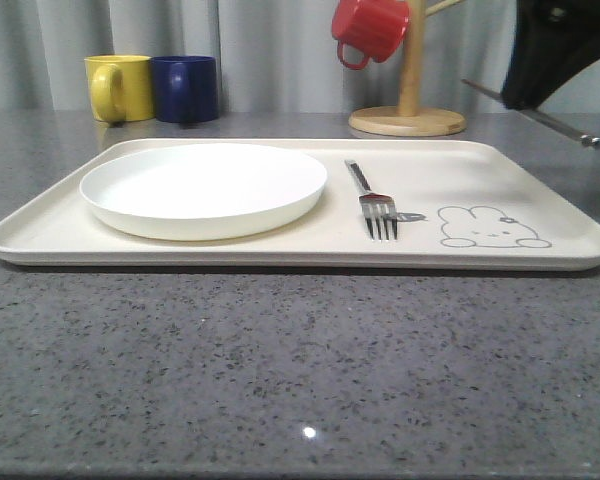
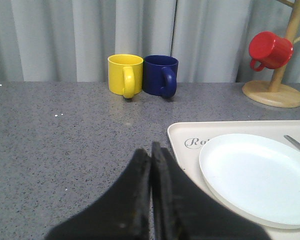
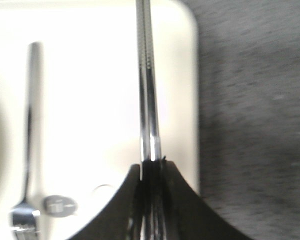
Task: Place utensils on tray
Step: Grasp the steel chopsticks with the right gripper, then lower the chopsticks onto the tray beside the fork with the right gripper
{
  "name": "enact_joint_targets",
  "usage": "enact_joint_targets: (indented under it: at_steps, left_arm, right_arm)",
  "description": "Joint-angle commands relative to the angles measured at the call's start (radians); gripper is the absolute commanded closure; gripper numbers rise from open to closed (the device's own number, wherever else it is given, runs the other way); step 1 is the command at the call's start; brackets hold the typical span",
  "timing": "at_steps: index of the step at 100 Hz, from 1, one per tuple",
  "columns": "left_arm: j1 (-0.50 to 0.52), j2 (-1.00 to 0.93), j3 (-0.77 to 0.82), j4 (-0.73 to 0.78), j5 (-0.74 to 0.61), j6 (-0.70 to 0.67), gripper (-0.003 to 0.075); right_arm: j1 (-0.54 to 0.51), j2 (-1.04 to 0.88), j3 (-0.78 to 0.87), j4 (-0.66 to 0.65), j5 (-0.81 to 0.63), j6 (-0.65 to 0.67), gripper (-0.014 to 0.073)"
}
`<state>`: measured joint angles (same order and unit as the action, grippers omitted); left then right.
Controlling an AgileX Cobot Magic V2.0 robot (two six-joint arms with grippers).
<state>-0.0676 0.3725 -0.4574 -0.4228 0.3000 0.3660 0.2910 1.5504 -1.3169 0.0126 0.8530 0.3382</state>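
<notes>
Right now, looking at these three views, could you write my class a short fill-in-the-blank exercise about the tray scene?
1. The fork lies on the tray, right of the white ____.
2. The right gripper is shut on a pair of metal ____.
3. Beside the yellow mug stands a dark ____ mug.
4. The red mug hangs on a ____ stand.

Missing words: plate; chopsticks; blue; wooden
</notes>
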Motion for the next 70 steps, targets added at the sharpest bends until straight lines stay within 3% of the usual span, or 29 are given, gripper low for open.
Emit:
enact_joint_targets:
  at_steps: [1, 31, 57, 70]
  left_arm:
    - [0.000, 0.005, -0.027, -0.011, -0.077, 0.002, 0.0738]
    - [0.000, 0.005, -0.027, -0.011, -0.077, 0.002, 0.0738]
    - [0.000, 0.005, -0.027, -0.011, -0.077, 0.002, 0.0738]
    - [0.000, 0.005, -0.027, -0.011, -0.077, 0.002, 0.0738]
  right_arm:
    - [0.058, -0.010, -0.031, -0.036, -0.071, 0.076, 0.0649]
    - [0.166, 0.089, -0.031, -0.187, -0.154, 0.318, 0.0649]
    - [0.191, 0.133, -0.030, -0.187, -0.155, 0.353, 0.0645]
    - [0.191, 0.143, -0.030, -0.186, -0.139, 0.353, 0.0573]
